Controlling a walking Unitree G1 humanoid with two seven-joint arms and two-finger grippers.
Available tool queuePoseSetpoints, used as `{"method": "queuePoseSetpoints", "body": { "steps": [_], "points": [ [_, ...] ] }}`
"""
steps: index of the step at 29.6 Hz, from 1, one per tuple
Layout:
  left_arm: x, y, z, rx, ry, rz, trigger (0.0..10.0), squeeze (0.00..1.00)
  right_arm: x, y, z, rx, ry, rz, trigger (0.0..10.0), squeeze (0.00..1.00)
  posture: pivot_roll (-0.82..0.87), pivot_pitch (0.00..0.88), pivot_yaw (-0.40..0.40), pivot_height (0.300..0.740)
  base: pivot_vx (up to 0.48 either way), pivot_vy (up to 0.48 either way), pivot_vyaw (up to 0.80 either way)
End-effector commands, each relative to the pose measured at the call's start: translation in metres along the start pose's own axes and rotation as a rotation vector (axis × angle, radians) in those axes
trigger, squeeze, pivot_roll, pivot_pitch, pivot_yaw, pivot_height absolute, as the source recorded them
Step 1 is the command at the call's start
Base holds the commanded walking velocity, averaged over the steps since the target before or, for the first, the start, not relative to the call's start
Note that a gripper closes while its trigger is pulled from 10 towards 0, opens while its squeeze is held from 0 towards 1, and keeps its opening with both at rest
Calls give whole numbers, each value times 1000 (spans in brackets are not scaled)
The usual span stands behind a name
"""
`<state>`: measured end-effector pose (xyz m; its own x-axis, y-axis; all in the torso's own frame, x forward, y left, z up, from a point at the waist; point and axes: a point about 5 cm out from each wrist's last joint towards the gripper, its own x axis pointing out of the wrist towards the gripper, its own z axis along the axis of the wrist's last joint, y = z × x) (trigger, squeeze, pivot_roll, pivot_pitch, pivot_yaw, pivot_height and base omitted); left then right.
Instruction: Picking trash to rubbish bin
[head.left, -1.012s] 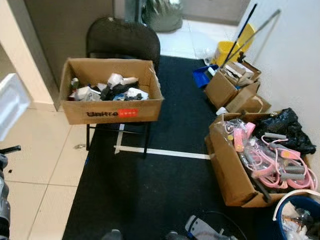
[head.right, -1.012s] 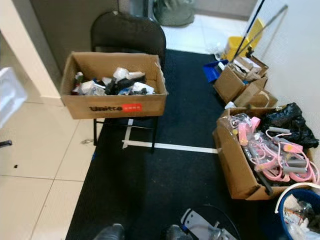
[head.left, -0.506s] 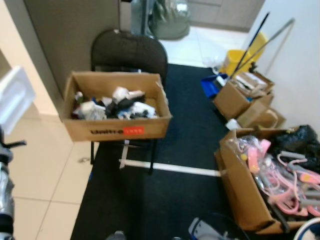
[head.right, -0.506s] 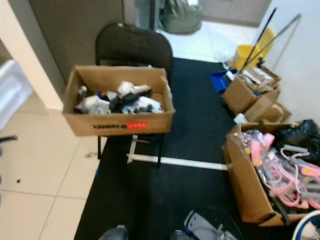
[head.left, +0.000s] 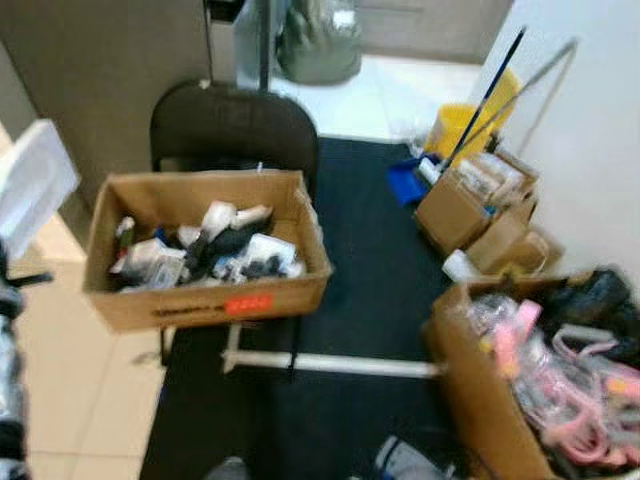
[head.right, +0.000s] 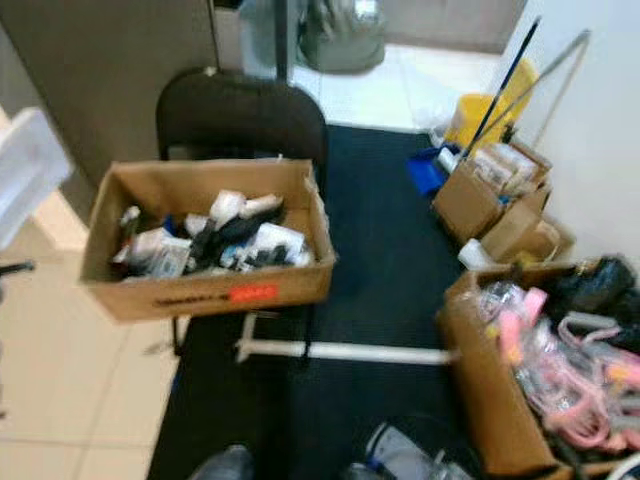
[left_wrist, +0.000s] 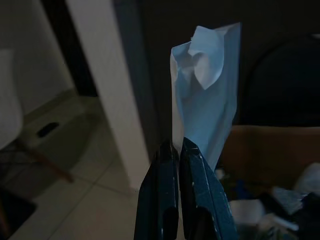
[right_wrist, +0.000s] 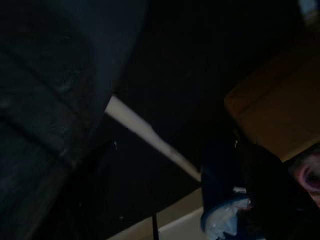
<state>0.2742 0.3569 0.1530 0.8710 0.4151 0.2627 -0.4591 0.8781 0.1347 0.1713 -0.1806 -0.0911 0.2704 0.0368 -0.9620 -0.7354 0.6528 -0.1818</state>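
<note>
With its two black fingers pressed together on the lower edge of a crumpled pale-blue wrapper (left_wrist: 206, 95), the left gripper (left_wrist: 176, 150) holds that piece of trash upright ahead of the wrist, and in the head views the same pale sheet shows raised at the robot's left side (head.left: 32, 188). Judging from this, the step in hand is the carry: the trash is already picked and must now reach a bin. Just beside and below the held wrapper sits an open cardboard box (head.left: 205, 300) full of mixed litter, resting on a black folding chair (head.left: 235, 125); it looks like the nearest drop point, so the next move probably calls for swinging the left arm over the box rim before letting go. The right wrist view is too dark to tell how the right gripper's jaws stand. Further right, on the black mat (head.left: 365, 250), stands another box holding pink exercise ropes.
</note>
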Motion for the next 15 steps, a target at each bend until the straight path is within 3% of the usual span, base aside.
{"method": "queuePoseSetpoints", "body": {
  "steps": [1,7,8,11,12,15],
  "points": [
    [-2,-5,-4,-12,21,-19,10000,0,3,20,4,25,-31,69,10000,0,133,139,-12,740,345,0,0],
    [-3,-13,-8,-96,34,-66,10000,0,3,20,4,26,-32,69,10000,0,131,138,-10,740,313,0,0],
    [-4,-21,-8,-146,39,-118,10000,0,3,20,4,26,-32,69,10000,0,131,138,-10,740,0,0,0],
    [-6,-30,-8,-178,41,-176,10000,0,3,20,4,26,-32,69,10000,0,131,138,-10,740,0,0,0],
    [-8,-37,-7,-214,42,-222,10000,1000,3,20,4,25,-32,69,10000,0,131,137,-10,740,0,0,0],
    [-11,-48,-9,-248,52,-284,10000,1000,3,19,5,24,-32,68,10000,0,133,137,-10,740,0,0,0]
  ]
}}
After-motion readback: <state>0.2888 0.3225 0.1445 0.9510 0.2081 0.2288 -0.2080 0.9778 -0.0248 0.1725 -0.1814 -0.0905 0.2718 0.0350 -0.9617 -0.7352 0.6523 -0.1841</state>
